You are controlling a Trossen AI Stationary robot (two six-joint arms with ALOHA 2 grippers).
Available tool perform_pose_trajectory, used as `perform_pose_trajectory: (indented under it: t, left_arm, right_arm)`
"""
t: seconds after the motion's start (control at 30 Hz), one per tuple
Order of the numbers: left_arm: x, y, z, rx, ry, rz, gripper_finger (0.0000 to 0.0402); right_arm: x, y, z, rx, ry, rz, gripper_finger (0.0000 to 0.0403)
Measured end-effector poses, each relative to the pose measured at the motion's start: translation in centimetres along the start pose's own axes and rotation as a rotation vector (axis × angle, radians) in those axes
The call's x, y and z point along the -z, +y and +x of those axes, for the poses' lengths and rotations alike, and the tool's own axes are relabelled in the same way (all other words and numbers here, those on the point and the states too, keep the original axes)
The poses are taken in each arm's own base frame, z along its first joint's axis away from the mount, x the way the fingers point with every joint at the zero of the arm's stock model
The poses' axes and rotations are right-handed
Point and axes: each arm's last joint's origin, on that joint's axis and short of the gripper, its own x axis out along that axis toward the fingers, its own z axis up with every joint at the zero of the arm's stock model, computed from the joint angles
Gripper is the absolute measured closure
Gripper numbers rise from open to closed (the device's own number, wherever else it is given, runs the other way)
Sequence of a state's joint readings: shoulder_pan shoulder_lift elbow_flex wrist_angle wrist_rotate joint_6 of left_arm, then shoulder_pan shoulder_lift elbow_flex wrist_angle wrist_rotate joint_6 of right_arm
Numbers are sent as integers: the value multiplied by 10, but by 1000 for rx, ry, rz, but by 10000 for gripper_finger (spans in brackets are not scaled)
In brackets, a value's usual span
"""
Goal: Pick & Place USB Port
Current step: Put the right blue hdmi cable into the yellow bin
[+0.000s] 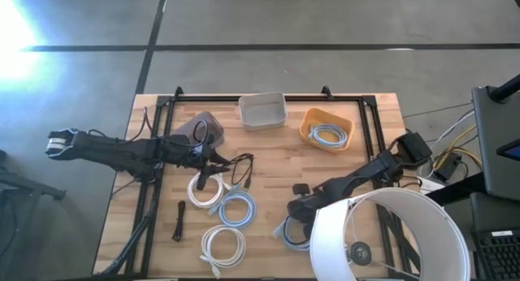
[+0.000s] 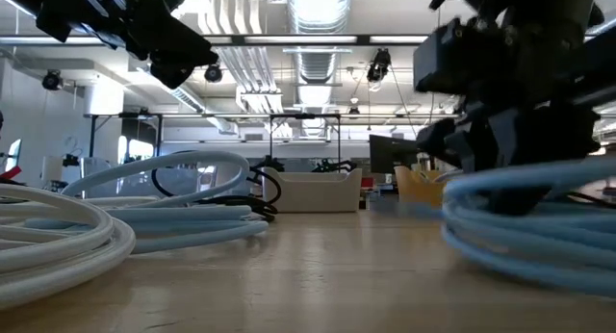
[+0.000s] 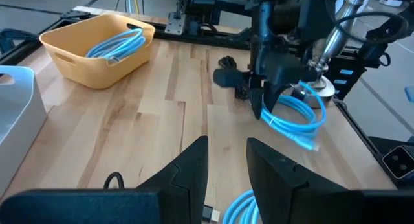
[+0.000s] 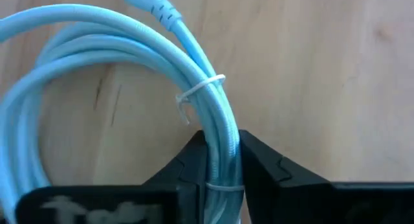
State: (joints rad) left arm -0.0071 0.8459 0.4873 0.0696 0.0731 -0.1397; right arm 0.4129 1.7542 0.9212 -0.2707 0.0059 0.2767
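Observation:
A light-blue cable coil (image 1: 286,235), bound with white ties, lies near the table's near right part. My right gripper (image 1: 294,218) is shut on it; the right wrist view shows the coil (image 4: 142,43) running between the fingers. My left gripper (image 1: 201,177) hovers open over the table's middle left, above white and blue coils, holding nothing (image 3: 228,159). The yellow bin (image 1: 327,128) at the far edge holds another blue cable. The white bin (image 1: 262,110) stands beside it. My right gripper pinches the coil's bundled strands (image 4: 220,127) between its two fingers, between two white ties, the fingers lying across the bundle. It comes from above, slanting from the table's right. In the low view the coil (image 2: 529,203) rises on the gripped side while its lower loops rest on the wood.
A white coil (image 1: 207,192), a blue coil (image 1: 236,208) and another white coil (image 1: 223,244) lie left of centre, with a black cable (image 1: 179,220) beside them. A grey object (image 1: 203,127) sits far left. A large white round shade (image 1: 390,236) covers the near right corner.

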Motion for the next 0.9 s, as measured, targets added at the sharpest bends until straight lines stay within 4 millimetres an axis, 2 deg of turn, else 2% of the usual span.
perform_pose_trajectory:
  t: [0.27, 0.53, 0.73, 0.9]
  left_arm:
    - [0, 0, 0, 1, 1, -27, 291]
    - [0, 0, 0, 0, 0, -30, 291]
    - [0, 0, 0, 0, 0, -41, 291]
    - [0, 0, 0, 0, 0, -46, 291]
  right_arm:
    - [-14, -18, -41, 174, -158, 35, 346]
    - [-24, -52, -88, 494, -323, 96, 339]
    - [-8, -89, -127, 898, -317, 264, 343]
    - [20, -121, -158, 1029, -251, 528, 343]
